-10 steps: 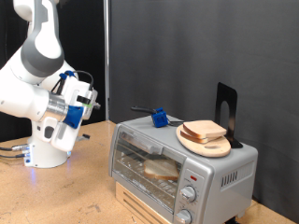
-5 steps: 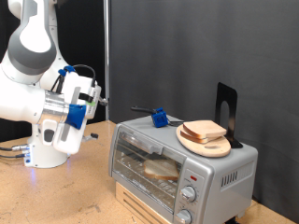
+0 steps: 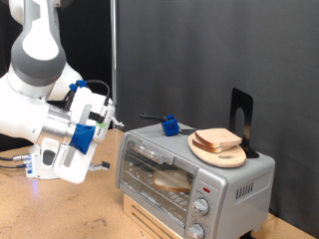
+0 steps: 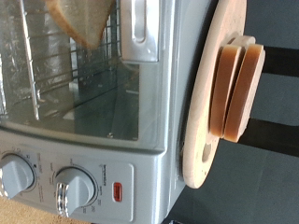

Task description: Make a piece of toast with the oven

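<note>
A: The piece of toast (image 3: 171, 180) lies inside the oven (image 3: 189, 179) on the wire rack (image 4: 56, 70), door shut; loading appears done.

B: Gripper?

A: The gripper (image 3: 112, 122) hangs near the oven's end at the exterior view's left, holding nothing; it is fully open.

B: Other holders?

A: A wooden plate (image 3: 221, 154) atop the oven bears stacked slices (image 3: 217, 140).

You are working in a robotics lab, not a kitchen. A black curtain (image 3: 199, 55) backs the scene from 12 to 3 o'clock. The oven (image 3: 194, 179) sits at 5 o'clock on a bare plywood bench (image 3: 60, 209), with cables (image 3: 12, 159) trailing at 9 o'clock.
</note>
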{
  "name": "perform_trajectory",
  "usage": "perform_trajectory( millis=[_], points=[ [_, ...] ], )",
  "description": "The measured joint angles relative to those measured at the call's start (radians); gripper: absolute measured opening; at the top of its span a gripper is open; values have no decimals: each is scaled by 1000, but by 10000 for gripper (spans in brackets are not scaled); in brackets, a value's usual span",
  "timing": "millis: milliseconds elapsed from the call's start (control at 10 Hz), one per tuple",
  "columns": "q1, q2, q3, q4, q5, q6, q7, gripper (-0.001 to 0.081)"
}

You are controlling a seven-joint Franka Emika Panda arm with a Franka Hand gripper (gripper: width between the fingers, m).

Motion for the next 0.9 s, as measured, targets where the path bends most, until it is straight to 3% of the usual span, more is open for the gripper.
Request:
perform_trajectory(
  millis=[200, 500, 700, 900],
  points=[
    [-10, 20, -10, 43, -105, -87, 6, 808],
    [-1, 138, -5, 203, -264, -97, 79, 808],
    [9, 214, 5, 282, -257, -46, 110, 808],
    [15, 243, 8, 304, -245, -28, 112, 808]
  ],
)
